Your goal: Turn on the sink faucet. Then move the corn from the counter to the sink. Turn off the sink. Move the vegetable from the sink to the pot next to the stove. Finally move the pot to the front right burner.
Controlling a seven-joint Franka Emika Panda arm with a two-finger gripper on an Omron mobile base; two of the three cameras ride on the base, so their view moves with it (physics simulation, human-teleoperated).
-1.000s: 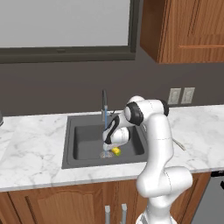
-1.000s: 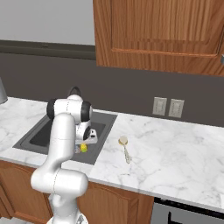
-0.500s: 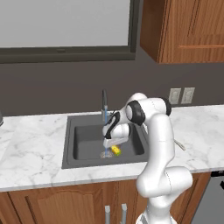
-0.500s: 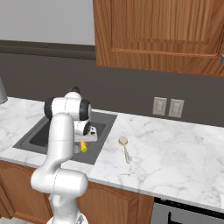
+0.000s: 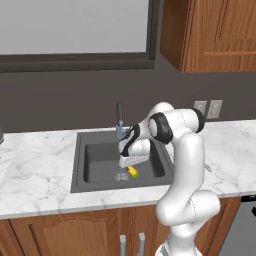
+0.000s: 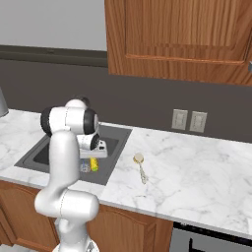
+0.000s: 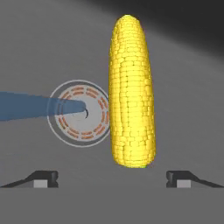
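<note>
In the left base view, the arm is reaching down into the sink (image 5: 80, 165), with the hand (image 5: 131, 161) hanging low over the basin. The corn (image 5: 132, 172) is lying on the sink floor just below it, beside the drain (image 5: 120, 176). Water is running in a thin blue stream from the faucet (image 5: 119, 119) down to the drain. Judging by this, the faucet has been turned on and the corn has reached the sink; turning the water off, carrying the corn to the pot and moving the pot to the burner are all still to do.

In the right base view, the hand (image 6: 94, 152) is sitting over the near right part of the basin, with the corn (image 6: 93, 164) showing yellow under it. The basin walls are closing in around the hand, so I judge sideways room is tight and the free way out is upward. A spoon (image 6: 140, 166) is lying on the table (image 6: 197, 167) well apart to the right.

In the hand view, the two fingertips (image 7: 41, 179) are standing wide apart at the bottom, gripping nothing. The corn (image 7: 131, 92) is lying lengthwise ahead, nearer the right tip, just beside the drain (image 7: 78, 114), where the water stream is landing. The dark basin wall is rising beyond the far end of the corn.
</note>
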